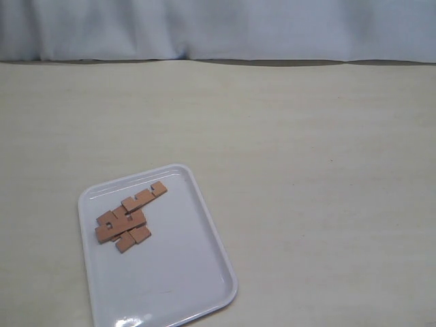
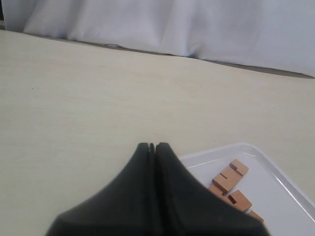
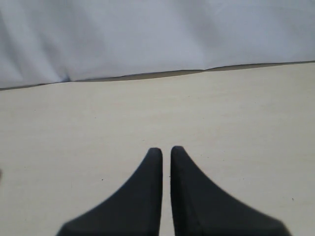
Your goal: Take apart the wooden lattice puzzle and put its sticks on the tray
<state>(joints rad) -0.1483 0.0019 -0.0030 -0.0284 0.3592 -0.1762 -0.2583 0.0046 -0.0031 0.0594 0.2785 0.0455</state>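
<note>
The white tray [image 1: 174, 272] lies at the front left of the table. On its far half rest reddish-brown notched sticks [image 1: 122, 227] in a flat overlapping cluster, with one stick [image 1: 144, 197] lying a little apart toward the tray's far rim. I cannot tell whether any sticks still interlock as the lattice puzzle. Neither arm shows in the exterior view. In the left wrist view my left gripper [image 2: 152, 145] is shut and empty, hanging over the table beside the tray corner [image 2: 280, 196], with sticks [image 2: 229, 176] just past it. My right gripper [image 3: 166, 149] is shut to a thin slit, empty, over bare table.
The pale wood-grain table [image 1: 306, 150] stretches to the right and behind the tray. A white cloth backdrop [image 1: 218, 27] hangs along the table's far edge.
</note>
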